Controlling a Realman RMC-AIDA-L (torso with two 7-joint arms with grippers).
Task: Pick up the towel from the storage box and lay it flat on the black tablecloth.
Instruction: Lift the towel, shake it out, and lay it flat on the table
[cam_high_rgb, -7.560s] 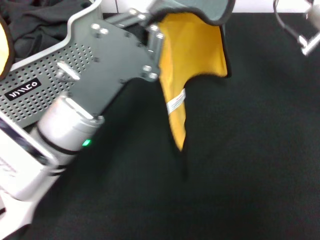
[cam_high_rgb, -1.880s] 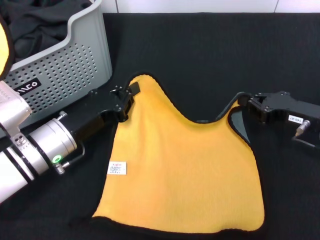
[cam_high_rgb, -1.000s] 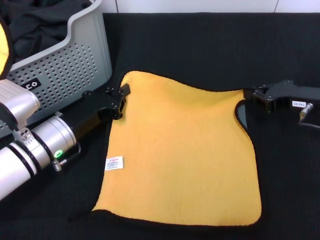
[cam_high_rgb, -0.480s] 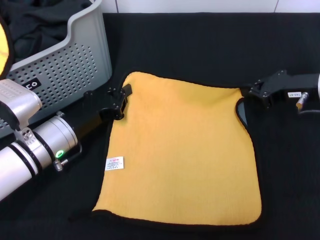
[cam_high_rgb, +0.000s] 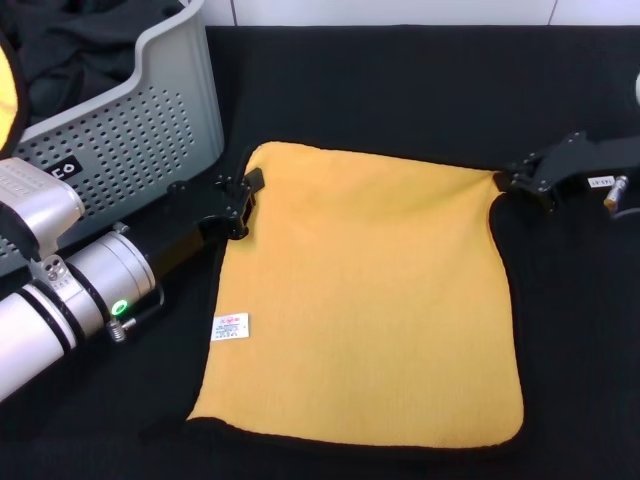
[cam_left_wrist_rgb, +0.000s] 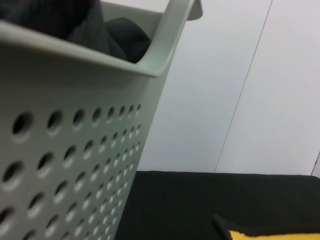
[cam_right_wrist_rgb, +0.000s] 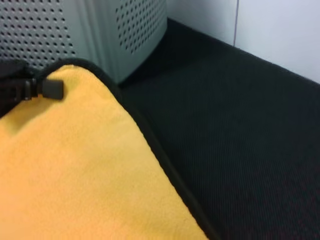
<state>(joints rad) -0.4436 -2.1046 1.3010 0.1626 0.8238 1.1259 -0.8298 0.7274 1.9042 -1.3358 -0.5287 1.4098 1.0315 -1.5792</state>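
The head view and the left wrist view show perhaps dark cloth (cam_left_wrist_rgb: 85, 27) inside the storage box (cam_left_wrist_rgb: 65, 165)

Fluffy cloth towel (cam_high_rgb: 365, 300); matt black tablecloth (cam_high_rgb: 400, 90) (ribbed weave); perforated plastic box (cam_high_rgb: 130, 140).

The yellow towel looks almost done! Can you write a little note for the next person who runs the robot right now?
Left claw: low at the towel's far left corner, pinching its edge.
Right claw: at the far right corner; grip unclear.
Towel: spread yellow side up on the black tablecloth, out of the storage box.
Done: towel taken out and spread.
Left: let go of both corners, pull the arms back, check that it lies flat.
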